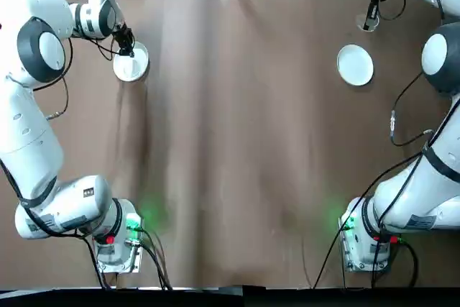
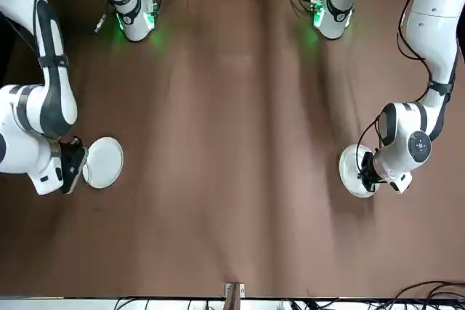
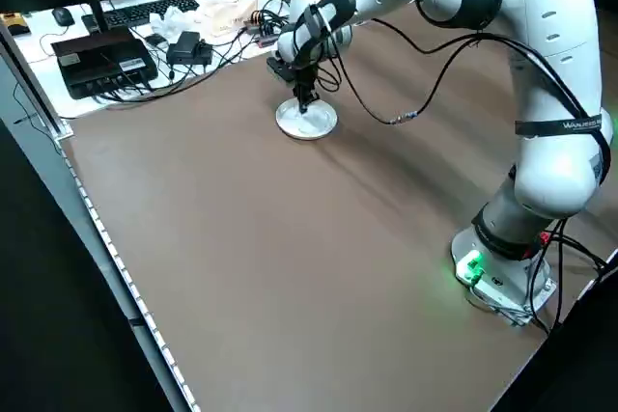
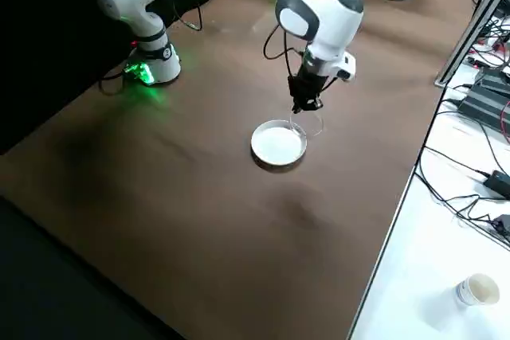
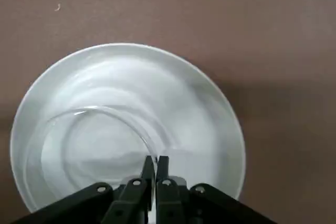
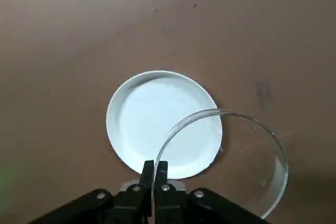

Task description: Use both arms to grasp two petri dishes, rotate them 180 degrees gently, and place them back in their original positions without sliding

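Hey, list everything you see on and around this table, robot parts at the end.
Round white flat plates: two, white; one far left, one far right.
Clear plastic petri dishes: two, transparent; one on the left plate, one beside the right plate.
Brown table covering: one, brown, under everything.
Paper cup: one, pale, side desk at robot's right.
Left gripper: black, shut on the left dish's rim.
Right gripper: black, shut on the right dish's rim.

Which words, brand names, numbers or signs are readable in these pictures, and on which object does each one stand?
"WANNS..." is how the white band lettering on the white-and-grey left robot arm seems to read; its end is blurred.
The small dark label near the same arm's base is too small to read.
No other readable text.
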### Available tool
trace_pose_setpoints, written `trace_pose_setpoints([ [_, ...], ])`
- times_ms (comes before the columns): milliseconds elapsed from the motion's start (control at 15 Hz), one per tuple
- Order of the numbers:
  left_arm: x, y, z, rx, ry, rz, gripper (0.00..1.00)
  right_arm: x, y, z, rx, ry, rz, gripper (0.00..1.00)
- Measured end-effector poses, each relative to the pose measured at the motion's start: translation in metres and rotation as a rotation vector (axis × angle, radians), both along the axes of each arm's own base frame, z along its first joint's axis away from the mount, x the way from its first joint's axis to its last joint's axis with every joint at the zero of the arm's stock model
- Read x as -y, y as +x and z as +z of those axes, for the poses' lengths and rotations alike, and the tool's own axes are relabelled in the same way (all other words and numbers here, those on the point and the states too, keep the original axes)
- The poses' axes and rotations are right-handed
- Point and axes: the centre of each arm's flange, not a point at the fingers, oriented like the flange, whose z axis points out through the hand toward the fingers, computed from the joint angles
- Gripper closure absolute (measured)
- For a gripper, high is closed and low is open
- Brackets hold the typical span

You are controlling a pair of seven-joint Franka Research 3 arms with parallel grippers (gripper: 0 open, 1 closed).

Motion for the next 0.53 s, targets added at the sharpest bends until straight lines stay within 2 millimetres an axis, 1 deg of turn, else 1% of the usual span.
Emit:
trace_pose_setpoints([
  [133,-0.001,0.005,0.003,0.011,0.000,0.000,0.96,0.008,-0.005,-0.015,-0.005,0.011,0.053,0.96],
  [200,-0.001,0.007,0.002,0.013,0.001,-0.006,0.96,0.014,-0.011,-0.031,-0.003,0.021,0.092,0.96],
  [267,-0.001,0.008,0.000,0.012,0.010,-0.017,0.91,0.017,-0.015,-0.040,-0.003,0.025,0.101,0.96],
  [533,-0.001,0.009,-0.004,0.011,0.021,-0.030,0.56,0.025,-0.033,-0.076,-0.010,0.034,0.116,0.96],
])
